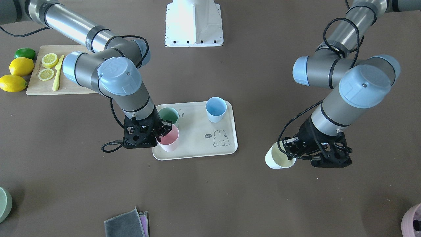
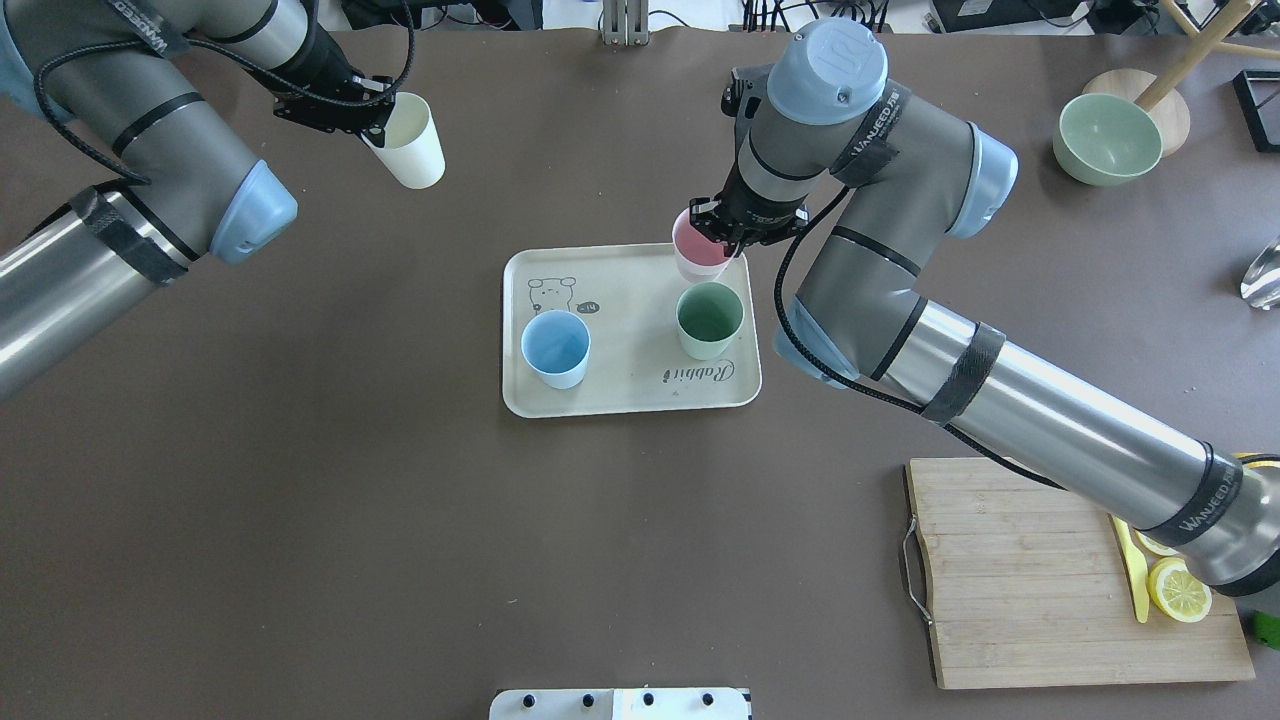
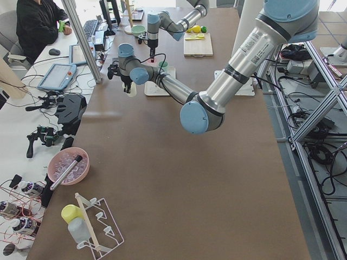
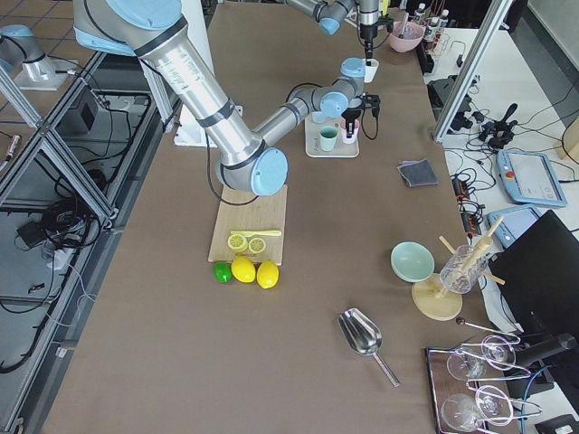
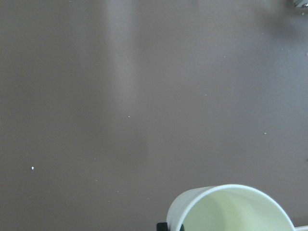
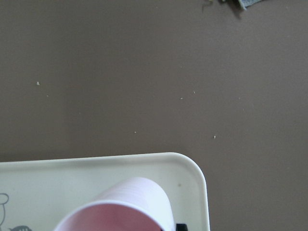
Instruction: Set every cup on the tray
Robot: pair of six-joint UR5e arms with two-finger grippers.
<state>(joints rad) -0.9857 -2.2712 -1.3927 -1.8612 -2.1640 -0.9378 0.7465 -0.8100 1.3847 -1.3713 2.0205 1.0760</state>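
The beige tray [image 2: 630, 340] [image 1: 197, 131] lies mid-table. A light blue cup [image 2: 556, 347] [image 1: 216, 109] and a sage green cup [image 2: 710, 318] [image 1: 168, 116] stand upright on it. My right gripper [image 2: 720, 225] [image 1: 161, 130] is shut on the rim of the pink cup [image 2: 700, 250] [image 1: 169, 140], over the tray's far right corner beside the green cup; the right wrist view shows the pink cup [image 6: 120, 207] over the tray's corner [image 6: 192, 168]. My left gripper [image 2: 375, 115] [image 1: 292, 149] is shut on the cream-white cup [image 2: 410, 145] [image 1: 278, 156] [image 5: 231, 209], tilted, left of the tray and away from it.
A wooden cutting board [image 2: 1040, 570] with lemon slices and a yellow knife lies at the near right, with lemons [image 1: 19, 65] beside it. A green bowl [image 2: 1110, 140] stands far right. Folded cloths [image 1: 126, 223] and a mauve pot [image 1: 412, 222] lie at the far edge.
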